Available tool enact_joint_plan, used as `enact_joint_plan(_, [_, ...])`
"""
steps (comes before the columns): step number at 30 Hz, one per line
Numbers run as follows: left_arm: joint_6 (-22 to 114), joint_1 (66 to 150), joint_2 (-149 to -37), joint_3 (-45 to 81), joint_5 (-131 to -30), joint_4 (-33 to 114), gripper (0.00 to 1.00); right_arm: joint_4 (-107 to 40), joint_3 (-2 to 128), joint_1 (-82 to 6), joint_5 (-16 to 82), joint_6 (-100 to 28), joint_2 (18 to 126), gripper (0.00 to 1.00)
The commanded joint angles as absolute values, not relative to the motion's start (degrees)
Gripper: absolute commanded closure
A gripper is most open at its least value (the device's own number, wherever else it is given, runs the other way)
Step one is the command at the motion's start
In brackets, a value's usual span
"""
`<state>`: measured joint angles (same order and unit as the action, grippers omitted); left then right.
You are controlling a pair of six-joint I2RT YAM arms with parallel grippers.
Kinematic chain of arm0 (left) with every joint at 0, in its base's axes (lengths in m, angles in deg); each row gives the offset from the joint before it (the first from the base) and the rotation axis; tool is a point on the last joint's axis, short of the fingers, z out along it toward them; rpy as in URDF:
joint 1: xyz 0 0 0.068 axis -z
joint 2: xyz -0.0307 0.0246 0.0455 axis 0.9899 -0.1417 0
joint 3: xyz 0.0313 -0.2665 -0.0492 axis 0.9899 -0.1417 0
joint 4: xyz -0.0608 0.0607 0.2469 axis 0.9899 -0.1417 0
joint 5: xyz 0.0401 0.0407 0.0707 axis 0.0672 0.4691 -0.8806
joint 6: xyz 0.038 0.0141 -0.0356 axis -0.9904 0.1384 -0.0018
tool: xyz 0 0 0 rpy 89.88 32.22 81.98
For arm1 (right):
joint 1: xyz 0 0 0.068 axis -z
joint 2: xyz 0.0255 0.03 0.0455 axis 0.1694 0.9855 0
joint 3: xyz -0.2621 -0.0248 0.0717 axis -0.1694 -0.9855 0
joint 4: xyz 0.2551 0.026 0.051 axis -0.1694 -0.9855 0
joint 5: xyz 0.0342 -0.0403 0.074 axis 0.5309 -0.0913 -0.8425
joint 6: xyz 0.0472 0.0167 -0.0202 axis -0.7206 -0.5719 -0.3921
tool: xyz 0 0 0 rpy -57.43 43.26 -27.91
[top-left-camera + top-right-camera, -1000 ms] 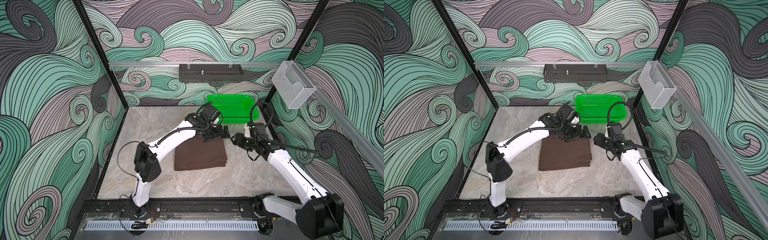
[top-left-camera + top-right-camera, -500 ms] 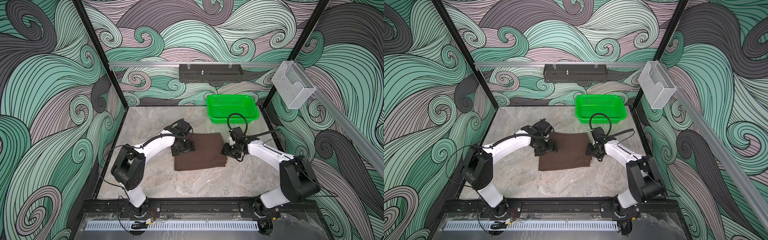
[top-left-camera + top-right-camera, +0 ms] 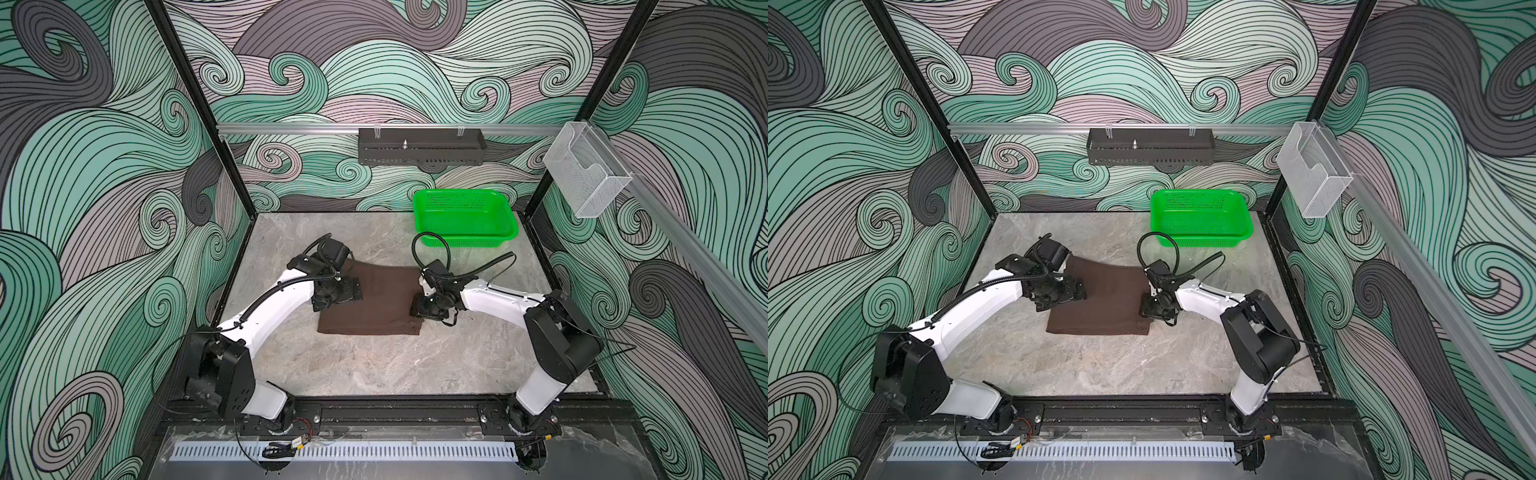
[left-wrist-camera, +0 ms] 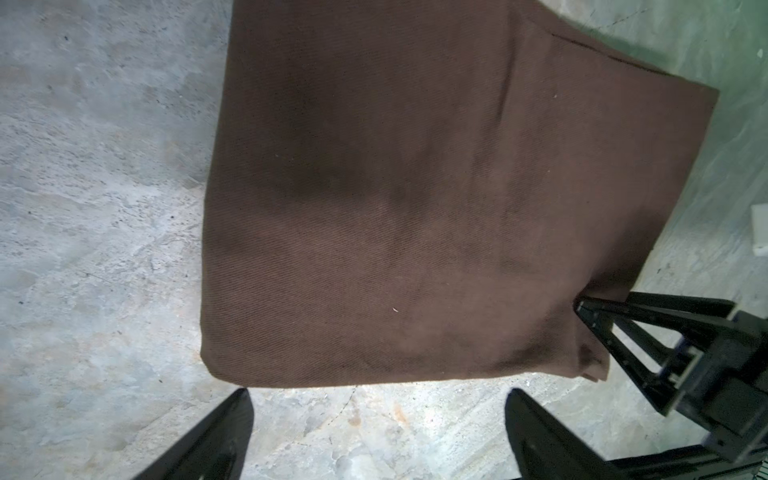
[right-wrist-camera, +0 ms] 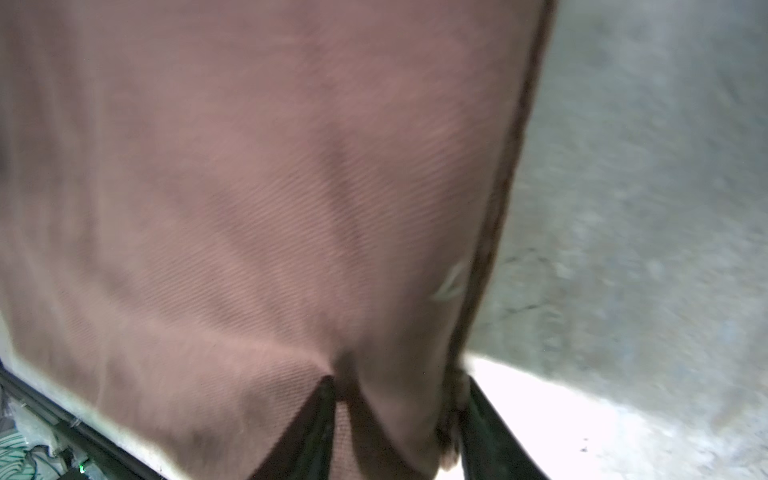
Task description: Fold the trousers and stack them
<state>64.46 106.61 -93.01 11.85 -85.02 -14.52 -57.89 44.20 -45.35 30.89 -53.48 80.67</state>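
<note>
The dark brown trousers (image 3: pixel 374 309) (image 3: pixel 1104 305) lie folded into a flat rectangle in the middle of the table. My left gripper (image 3: pixel 336 297) (image 3: pixel 1059 293) hangs at their left side. In the left wrist view it (image 4: pixel 376 415) is open, with bare table between its fingers and the trousers' edge (image 4: pixel 415 208) just ahead. My right gripper (image 3: pixel 419 309) (image 3: pixel 1148 311) sits at the trousers' right edge. The right wrist view shows it (image 5: pixel 397 399) shut on the trousers, bunched cloth (image 5: pixel 249 208) filling the gap, with creases running out from one fingertip.
A bright green perforated basket (image 3: pixel 469 243) (image 3: pixel 1200 241) stands at the back right of the marble table (image 3: pixel 374 374), behind my right arm. A black rack (image 3: pixel 419 147) and a clear holder (image 3: pixel 582 178) hang on the walls above.
Both arms came down from the back near the basket to the trousers' two sides. In the last half second both grippers and the trousers shifted left across the table.
</note>
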Motion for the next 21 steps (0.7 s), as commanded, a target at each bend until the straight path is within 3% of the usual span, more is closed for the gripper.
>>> enact_joint_plan(1, [61.8,106.5,-93.3,10.2,-82.5,-14.9,0.19,-60.8,45.5,-45.1,36.2,-54.5,74.4,0.41])
enact_joint_plan(3, [61.7,106.6,-94.6,9.8,-82.7,-14.7,0.31,-63.5,45.4,-45.0,40.5,-53.6,69.9,0.39])
enact_joint_plan(5, [61.9,106.9,-96.4,9.9,-83.6,-14.7,0.35,-65.9,45.0,-44.9,44.2,-52.8,65.6,0.38])
enact_joint_plan(13, [66.5,113.7,-108.8,14.9,-85.8,-12.4,0.34,-71.3,39.4,-40.7,48.0,-51.1,52.5,0.38])
enact_joint_plan(21, [72.0,120.1,-123.4,23.0,-89.3,-13.0,0.31,-72.0,35.6,-34.6,44.9,-50.5,48.0,0.38])
